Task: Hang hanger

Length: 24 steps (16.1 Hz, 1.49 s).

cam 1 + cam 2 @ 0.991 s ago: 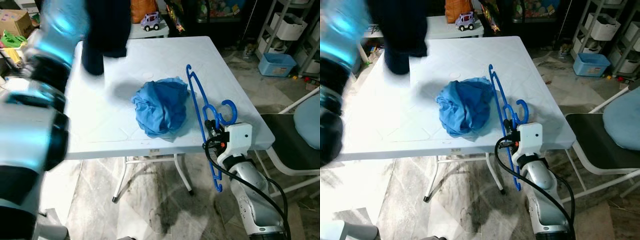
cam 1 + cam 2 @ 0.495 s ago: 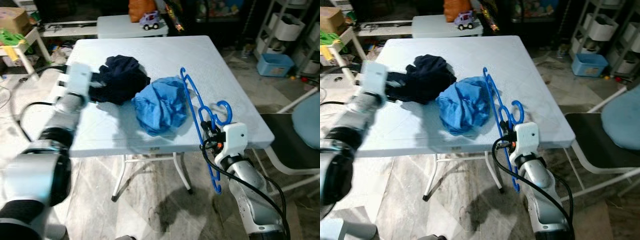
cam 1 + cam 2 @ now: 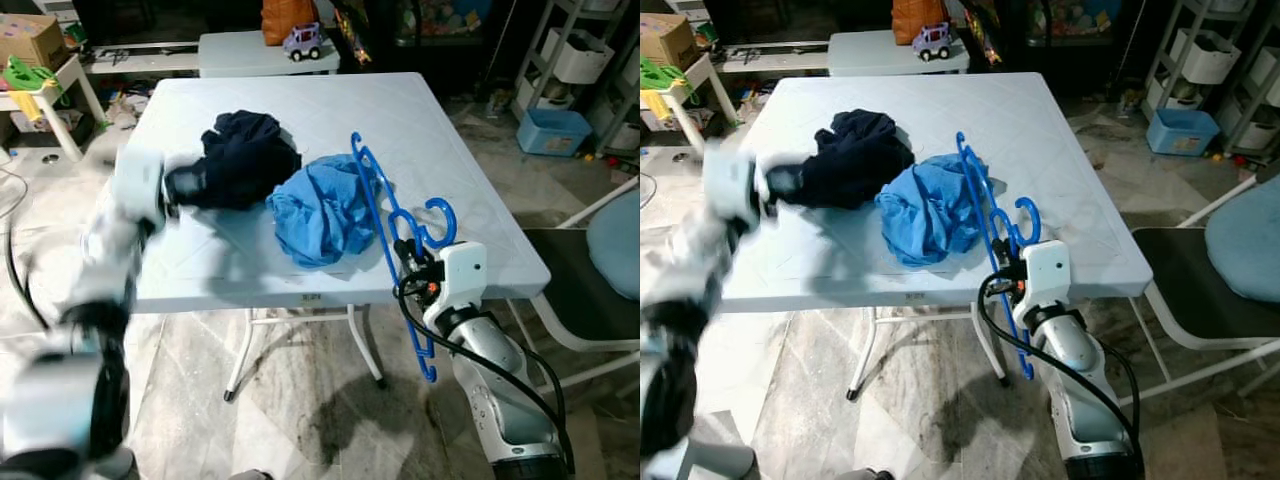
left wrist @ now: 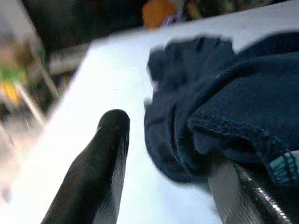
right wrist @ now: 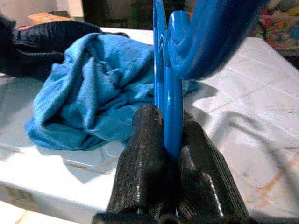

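The right pincer point(image 5: 163, 135), clamped on the blue hanger point(image 3: 385, 215), holds it upright at the tabletop point(image 3: 440, 150) right-front corner, long axis running front-to-back beside the blue garment point(image 3: 320, 210); the left pincer point(image 4: 187, 154), fingers apart, sits at the dark garment point(image 3: 245, 160) near the left edge.

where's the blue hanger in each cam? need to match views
Left eye: hanger at the table's right front edge, beside the blue cloth.
Right eye: same spot.
Left wrist: not in it.
Right wrist: upright, clamped in the right tool.
Shared landmark: the blue cloth.
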{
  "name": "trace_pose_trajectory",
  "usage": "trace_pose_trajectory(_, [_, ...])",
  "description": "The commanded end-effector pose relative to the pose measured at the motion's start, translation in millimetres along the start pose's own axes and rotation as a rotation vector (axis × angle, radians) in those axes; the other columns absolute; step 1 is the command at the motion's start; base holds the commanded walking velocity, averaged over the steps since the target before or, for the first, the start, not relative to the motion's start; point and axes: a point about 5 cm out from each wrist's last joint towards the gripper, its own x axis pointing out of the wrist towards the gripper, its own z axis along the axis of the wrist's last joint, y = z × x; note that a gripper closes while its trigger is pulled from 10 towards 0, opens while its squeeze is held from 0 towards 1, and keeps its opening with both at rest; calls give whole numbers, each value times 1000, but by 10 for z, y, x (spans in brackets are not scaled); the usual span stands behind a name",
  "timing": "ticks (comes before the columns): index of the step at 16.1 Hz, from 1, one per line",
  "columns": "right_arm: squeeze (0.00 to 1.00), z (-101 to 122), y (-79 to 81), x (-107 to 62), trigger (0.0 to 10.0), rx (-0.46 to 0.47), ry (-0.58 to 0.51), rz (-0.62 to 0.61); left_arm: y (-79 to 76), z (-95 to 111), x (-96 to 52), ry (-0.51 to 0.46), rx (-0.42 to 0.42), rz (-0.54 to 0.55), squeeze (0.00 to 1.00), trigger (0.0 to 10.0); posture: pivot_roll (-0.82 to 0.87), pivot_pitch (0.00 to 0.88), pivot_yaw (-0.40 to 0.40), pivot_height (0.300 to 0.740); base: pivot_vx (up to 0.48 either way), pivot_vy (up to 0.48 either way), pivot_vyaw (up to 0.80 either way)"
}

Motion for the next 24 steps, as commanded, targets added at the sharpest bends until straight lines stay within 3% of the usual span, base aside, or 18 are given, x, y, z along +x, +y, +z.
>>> trace_pose_trajectory(1, [0, 29, 10, 35, 10000, -5, -11, 10, 1, 35, -24, -34, -84, 7, 1000, 10000, -23, 25, -8, 740, 0, 0, 0])
trace_pose_trajectory(5, [0, 11, 13, 18, 10000, -1, -7, 10, -189, 68, -207, -178, -169, -37, 1000, 10000, -22, 31, -8, 740, 0, 0, 0])
trace_pose_trajectory(7, [0, -4, 30, 14, 10000, 2, -2, 14, -279, 51, -324, -152, -190, -58, 1000, 10000, -20, 33, -6, 740, 0, 0, 0])
trace_pose_trajectory(10, [0, 0, 28, 19, 10000, 2, -5, 11, -380, 28, -557, -200, -117, -64, 1000, 10000, -21, 37, -2, 740, 0, 0, 0])
trace_pose_trajectory(13, [0, -14, 25, 3, 10000, 3, 1, 9, -485, -404, -799, 3, -67, 10, 1000, 10000, -21, 40, -1, 740, 0, 0, 0])
trace_pose_trajectory(14, [0, -18, 26, 1, 10000, 3, 3, 10, -492, -453, -863, 11, -77, 23, 1000, 10000, -21, 40, -1, 740, 0, 0, 0])
trace_pose_trajectory(18, [0, -6, 24, 15, 10000, -3, -1, 16, -559, -107, -958, -216, 20, -2, 1000, 10000, -11, 39, -12, 740, 0, 0, 0])
trace_pose_trajectory(21, [0, -1, 13, 7, 10000, -5, -5, 12, -658, -53, -962, -213, 16, 7, 1000, 10000, -10, 40, -18, 740, 0, 0, 0])
trace_pose_trajectory(22, [0, -3, 14, 5, 10000, -5, -5, 10, -730, -37, -949, -214, -1, -36, 1000, 10000, -10, 37, -18, 740, 0, 0, 0])
trace_pose_trajectory(23, [0, -5, 19, 6, 10000, -3, -4, 9, -820, -21, -929, -217, -11, -84, 0, 10000, -10, 34, -19, 740, 0, 0, 0])
trace_pose_trajectory(24, [0, -4, 25, 11, 10000, -2, -5, 9, -867, 0, -910, -223, -13, -97, 0, 10000, -12, 32, -17, 740, 0, 0, 0])
